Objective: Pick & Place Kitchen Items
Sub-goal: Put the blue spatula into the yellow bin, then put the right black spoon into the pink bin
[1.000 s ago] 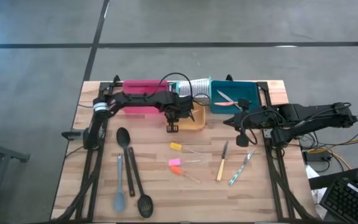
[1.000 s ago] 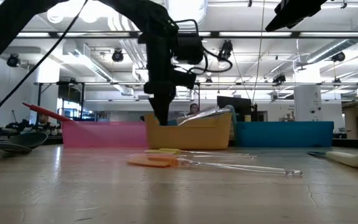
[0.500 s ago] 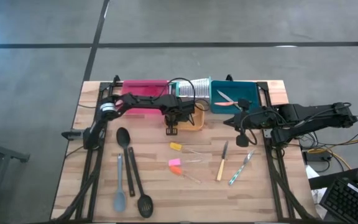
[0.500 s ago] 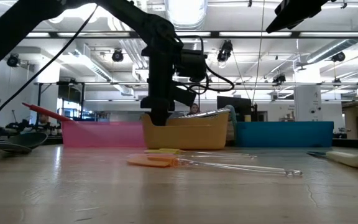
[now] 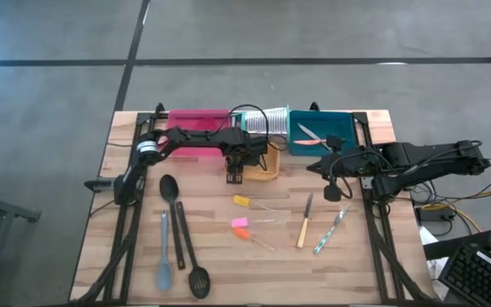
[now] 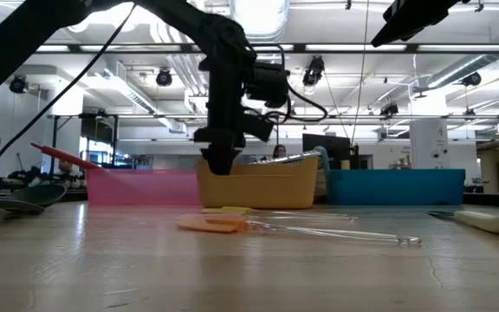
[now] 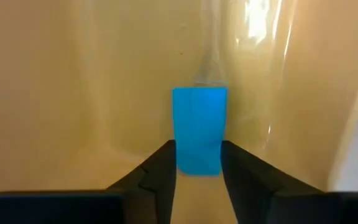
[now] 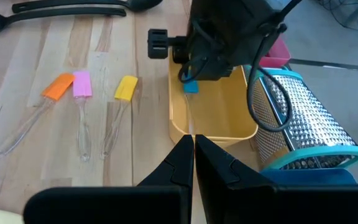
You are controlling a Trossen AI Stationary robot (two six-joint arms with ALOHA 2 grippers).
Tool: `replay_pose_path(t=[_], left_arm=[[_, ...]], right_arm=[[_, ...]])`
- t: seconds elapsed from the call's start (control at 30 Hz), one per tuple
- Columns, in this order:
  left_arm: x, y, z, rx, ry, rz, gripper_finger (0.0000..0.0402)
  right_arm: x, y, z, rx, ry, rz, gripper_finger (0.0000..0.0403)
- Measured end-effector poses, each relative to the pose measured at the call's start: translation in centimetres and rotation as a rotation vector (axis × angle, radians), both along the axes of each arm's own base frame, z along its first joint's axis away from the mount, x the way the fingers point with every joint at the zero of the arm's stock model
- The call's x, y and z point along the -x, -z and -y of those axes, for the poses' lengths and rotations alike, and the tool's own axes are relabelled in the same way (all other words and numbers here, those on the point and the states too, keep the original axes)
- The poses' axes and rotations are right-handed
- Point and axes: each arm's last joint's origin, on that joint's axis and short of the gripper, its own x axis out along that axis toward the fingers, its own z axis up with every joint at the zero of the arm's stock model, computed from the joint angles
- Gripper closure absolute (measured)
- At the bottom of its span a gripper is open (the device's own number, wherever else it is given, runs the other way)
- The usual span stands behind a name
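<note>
— Which colours are the trays?
— The pink tray, the orange tray and the teal tray stand in a row.
— And the small pieces?
— A blue piece is in the orange one; yellow, pink and orange pieces lie on light wood table.
— The spoons?
— Black spoon, grey-blue spoon.

No words, labels, brand names or numbers can be read anywhere in these views. The table, the trays, the utensils and the arms carry no legible marking. Signs in the room behind stay too small to read.
</note>
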Motion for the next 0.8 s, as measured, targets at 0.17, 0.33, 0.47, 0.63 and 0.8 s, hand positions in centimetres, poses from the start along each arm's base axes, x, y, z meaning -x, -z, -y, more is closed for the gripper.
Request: replay_pose_path(t=[0.17, 0.33, 0.47, 0.63, 0.8], left_arm=[[-0.5, -2.6, -0.1, -0.024, -0.007, 0.025, 0.0250], [-1.0, -5.7, 0.2, -0.035, 0.004, 0.072, 0.0240], [-1.1, -8.5, 0.9, -0.040, 0.016, 0.098, 0.0239], [-1.2, -12.0, 2.5, -0.045, 0.001, 0.171, 0.0239], [-1.3, -14.7, 5.3, -0.048, 0.045, 0.262, 0.0239]], right_arm=[[0.0, 0.0, 0.0, 0.000, 0.000, 0.000, 0.0394], [0.1, 0.2, 0.0, 0.001, 0.000, -0.017, 0.0394], [0.1, 0.5, 0.0, 0.003, 0.000, -0.030, 0.0394], [0.1, 0.9, 0.0, 0.004, 0.000, -0.042, 0.0394], [0.1, 1.5, 0.0, -0.004, 0.008, -0.058, 0.0394]])
